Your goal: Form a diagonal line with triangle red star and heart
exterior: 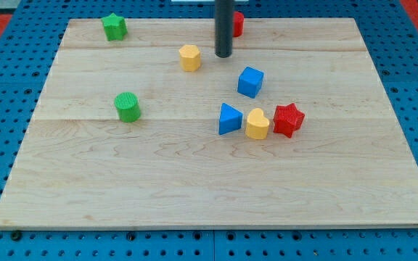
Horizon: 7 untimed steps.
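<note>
The blue triangle (228, 119), the yellow heart (257, 125) and the red star (289, 119) lie close together in a near-horizontal row right of the board's centre; the heart nearly touches both neighbours. My tip (223, 55) rests on the board near the view's top, well above that row. It stands just right of a yellow hexagon (189, 57) and just left of a red block (237, 24), which the rod partly hides.
A blue cube (250, 82) sits between my tip and the row. A green cylinder (128, 106) lies at the left, a green star (114, 27) at the top left. The wooden board (122, 188) lies on a blue pegboard.
</note>
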### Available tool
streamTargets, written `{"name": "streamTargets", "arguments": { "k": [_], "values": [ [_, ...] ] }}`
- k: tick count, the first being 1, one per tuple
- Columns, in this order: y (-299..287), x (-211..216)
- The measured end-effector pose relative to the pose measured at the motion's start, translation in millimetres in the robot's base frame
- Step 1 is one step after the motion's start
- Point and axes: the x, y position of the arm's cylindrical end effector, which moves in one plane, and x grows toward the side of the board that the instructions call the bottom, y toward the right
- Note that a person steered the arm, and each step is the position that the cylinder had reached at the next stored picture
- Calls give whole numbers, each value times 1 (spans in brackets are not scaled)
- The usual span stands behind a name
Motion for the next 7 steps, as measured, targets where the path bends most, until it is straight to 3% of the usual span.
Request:
{"name": "streamTargets", "arguments": {
  "k": [2,4,5,7],
  "values": [
    [-39,82],
    [-15,186],
    [34,196],
    [-6,173]
  ]
}}
